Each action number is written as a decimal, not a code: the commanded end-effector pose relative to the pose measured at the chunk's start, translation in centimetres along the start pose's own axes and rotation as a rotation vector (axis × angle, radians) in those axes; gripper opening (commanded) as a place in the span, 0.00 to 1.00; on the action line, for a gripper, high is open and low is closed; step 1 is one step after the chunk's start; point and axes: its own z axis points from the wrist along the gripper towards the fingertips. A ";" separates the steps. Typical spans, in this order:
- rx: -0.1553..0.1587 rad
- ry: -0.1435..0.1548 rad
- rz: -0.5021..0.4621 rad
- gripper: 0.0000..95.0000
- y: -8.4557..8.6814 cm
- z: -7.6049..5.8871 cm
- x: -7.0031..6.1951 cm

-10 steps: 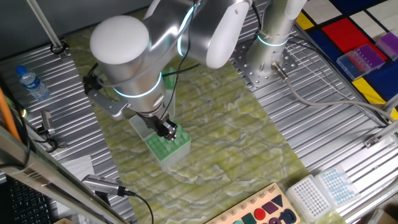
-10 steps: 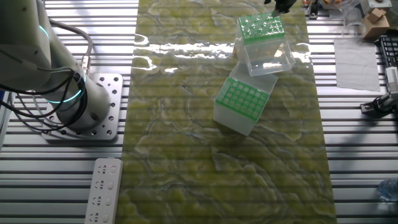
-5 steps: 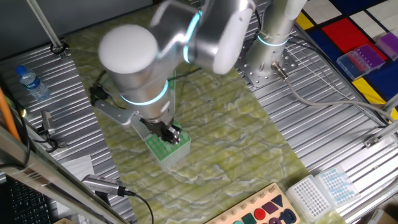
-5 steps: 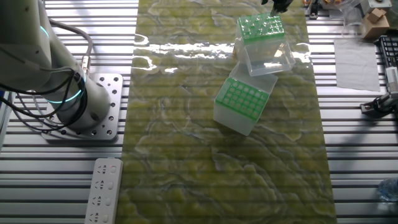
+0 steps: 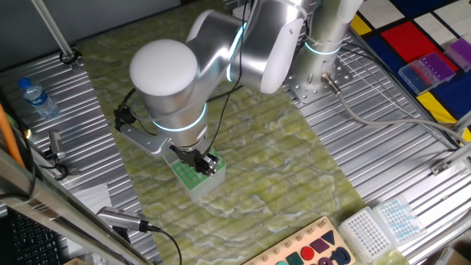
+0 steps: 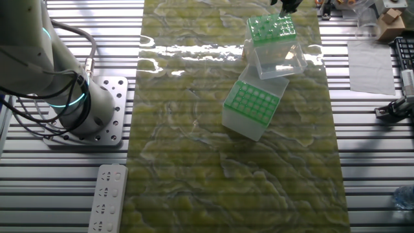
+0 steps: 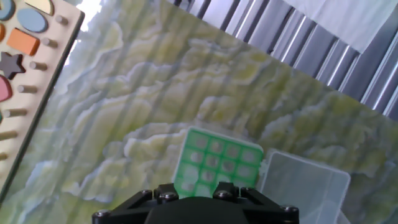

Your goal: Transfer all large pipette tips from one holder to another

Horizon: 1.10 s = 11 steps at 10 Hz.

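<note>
Surface: green-and-cream marbled mat laid over a ribbed metal table.
Nearest item, other fixed view: white power strip on the ribs at the mat's left edge.
Arm base: bolted plate just beside the mat.
Mid-mat: green-topped holder on a clear box, tilted, grid facing up.
Farther: second green-topped holder with a clear lid lying against it; large pipette tips show as pale glints in its wells.
Gripper: directly over this far holder; fingers hidden in the hand view, so spread or pressed together cannot be told.
Left edge, hand view: wooden shape-sorting board.
</note>
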 end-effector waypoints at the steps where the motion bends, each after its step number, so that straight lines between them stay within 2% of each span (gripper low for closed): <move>1: 0.006 -0.008 -0.004 0.40 0.1 0.4 0.0; 8: 0.021 -0.039 -0.009 0.40 0.4 1.4 -0.1; 9: 0.025 -0.044 -0.019 0.20 0.4 1.5 -0.1; 11: 0.031 -0.050 -0.046 0.20 0.4 1.6 -0.1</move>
